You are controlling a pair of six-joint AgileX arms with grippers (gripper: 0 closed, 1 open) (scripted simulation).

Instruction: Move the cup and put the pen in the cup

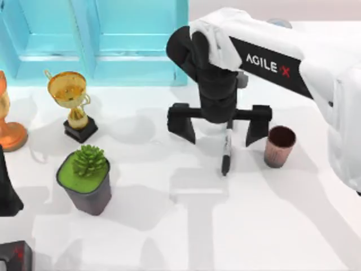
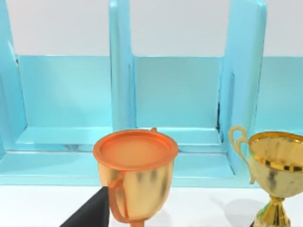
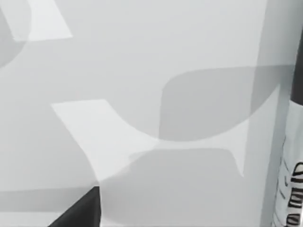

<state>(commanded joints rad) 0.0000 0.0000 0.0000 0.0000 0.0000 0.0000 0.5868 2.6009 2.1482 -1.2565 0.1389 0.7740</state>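
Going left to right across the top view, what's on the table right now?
Orange trophy → gold trophy → succulent pot → pen, under the right end effector with fingers spread wide → cup.

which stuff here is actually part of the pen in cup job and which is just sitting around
Part of the job:
- pen, lying between the open right gripper's fingers
- cup, upright just right of that gripper

Just sitting around:
- gold trophy
- succulent pot
- orange trophy at the left edge
- blue shelf at the back
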